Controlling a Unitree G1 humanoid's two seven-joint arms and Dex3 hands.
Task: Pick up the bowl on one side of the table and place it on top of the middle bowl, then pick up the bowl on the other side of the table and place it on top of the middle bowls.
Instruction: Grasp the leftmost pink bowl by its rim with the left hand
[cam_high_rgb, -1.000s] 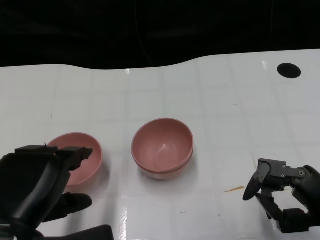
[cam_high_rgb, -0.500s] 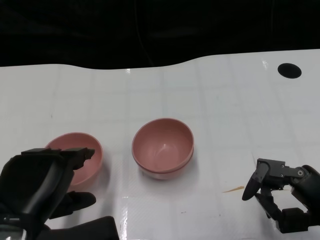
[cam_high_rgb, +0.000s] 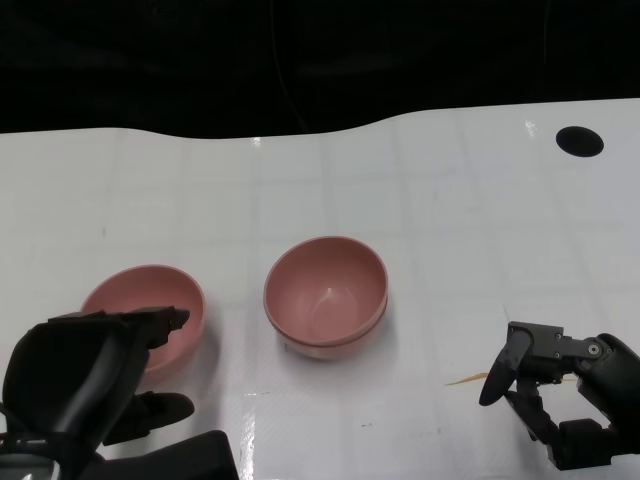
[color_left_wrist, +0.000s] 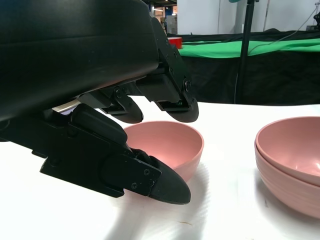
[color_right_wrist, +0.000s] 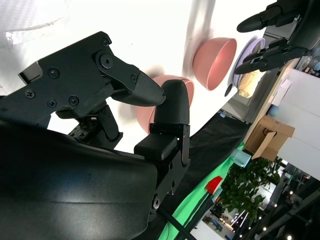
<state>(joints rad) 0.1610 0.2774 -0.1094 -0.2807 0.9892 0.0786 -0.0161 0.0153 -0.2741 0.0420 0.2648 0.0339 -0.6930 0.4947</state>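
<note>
A single pink bowl (cam_high_rgb: 148, 308) sits at the left of the white table (cam_high_rgb: 450, 220). Two pink bowls nested one in the other (cam_high_rgb: 325, 295) stand in the middle. My left hand (cam_high_rgb: 85, 385) hovers at the near side of the single bowl, its fingers spread and its fingertips over the bowl's near rim, holding nothing. In the left wrist view the single bowl (color_left_wrist: 172, 147) lies just beyond the parted fingers (color_left_wrist: 150, 180), with the nested pair (color_left_wrist: 292, 155) beside it. My right hand (cam_high_rgb: 560, 395) hovers at the near right, nearly closed, well away from the bowls.
A round black hole (cam_high_rgb: 578, 141) is set in the table's far right corner. A thin yellowish streak (cam_high_rgb: 465, 379) lies on the surface just left of my right hand. The table's far edge curves against a dark background.
My left hand has dropped and drawn back toward the near edge, uncovering more of the single bowl's rim. The right hand has barely shifted. No bowl has moved.
</note>
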